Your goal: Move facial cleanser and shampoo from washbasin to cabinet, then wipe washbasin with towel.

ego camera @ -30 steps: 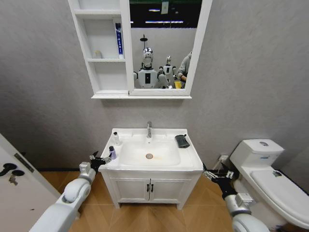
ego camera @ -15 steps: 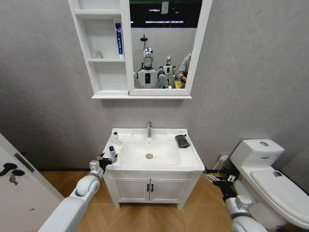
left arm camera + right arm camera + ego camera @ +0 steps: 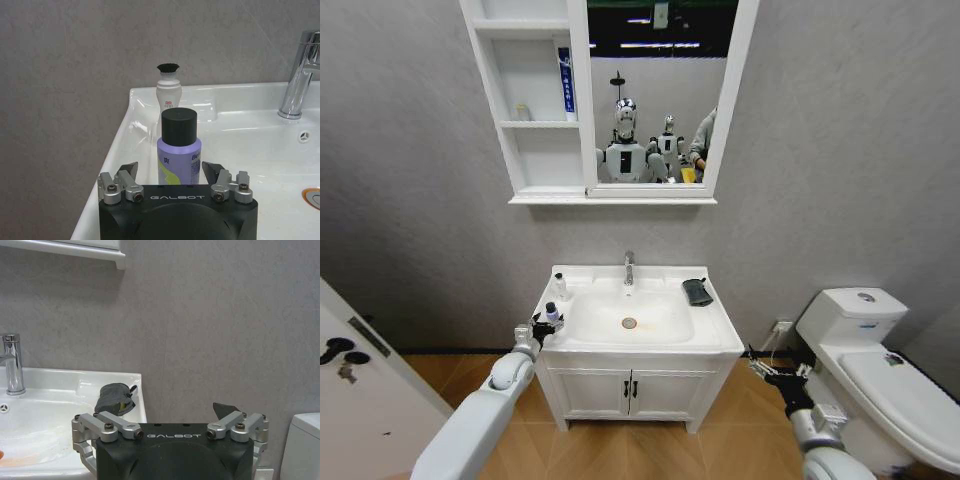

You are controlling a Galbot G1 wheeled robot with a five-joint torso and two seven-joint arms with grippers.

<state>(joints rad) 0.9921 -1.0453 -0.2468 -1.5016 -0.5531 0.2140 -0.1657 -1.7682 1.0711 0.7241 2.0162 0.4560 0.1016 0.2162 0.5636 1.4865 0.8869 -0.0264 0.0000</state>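
The left hand (image 3: pixel 542 327) is at the front left corner of the washbasin (image 3: pixel 712 330). Its fingers (image 3: pixel 125 176) are spread wide, one on each side of the purple bottle with black cap (image 3: pixel 179 147), and they do not press it. Behind this bottle stands a small white bottle (image 3: pixel 168 92), at the back left corner of the washbasin. The right hand (image 3: pixel 770 369) hangs low beside the cabinet under the basin, fingers apart, holding nothing. The dark towel (image 3: pixel 697 291) lies on the back right part of the washbasin.
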